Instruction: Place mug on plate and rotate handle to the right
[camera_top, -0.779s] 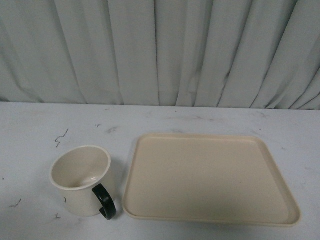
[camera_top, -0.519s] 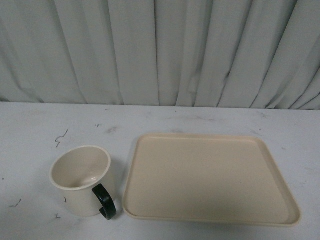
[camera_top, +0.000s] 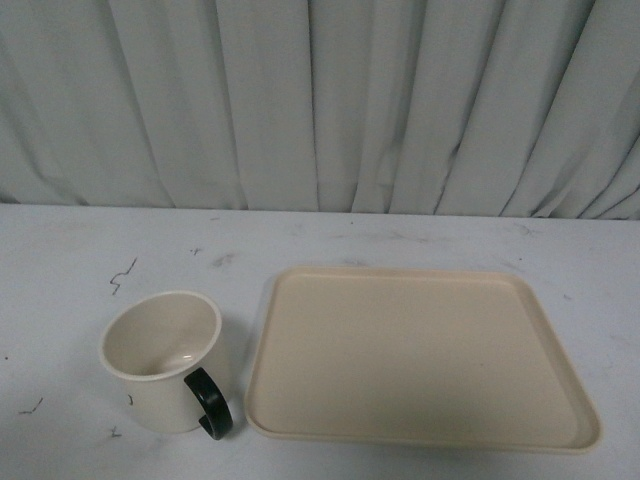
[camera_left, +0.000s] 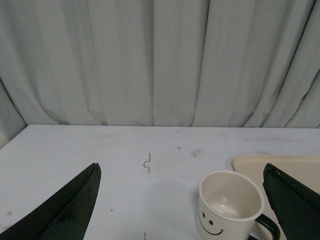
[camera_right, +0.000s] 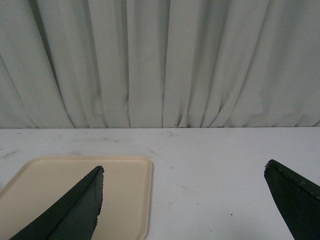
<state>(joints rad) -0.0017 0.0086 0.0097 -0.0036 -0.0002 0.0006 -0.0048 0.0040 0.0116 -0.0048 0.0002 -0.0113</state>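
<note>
A cream-white mug (camera_top: 160, 360) stands upright on the white table, just left of the beige plate (camera_top: 420, 355). Its black handle (camera_top: 210, 403) points toward the camera and slightly right, close to the plate's near left corner. Neither arm shows in the front view. In the left wrist view the mug (camera_left: 231, 205) shows its smiley face, with the handle (camera_left: 267, 227) beside the plate's edge (camera_left: 250, 162). My left gripper (camera_left: 181, 167) is open, and the mug sits between its fingers but further ahead. My right gripper (camera_right: 184, 169) is open over bare table, with the plate (camera_right: 120, 185) beside it.
A pleated grey curtain (camera_top: 320, 100) closes off the back of the table. Small dark scuff marks (camera_top: 122, 272) dot the table top (camera_top: 60, 300) left of the mug.
</note>
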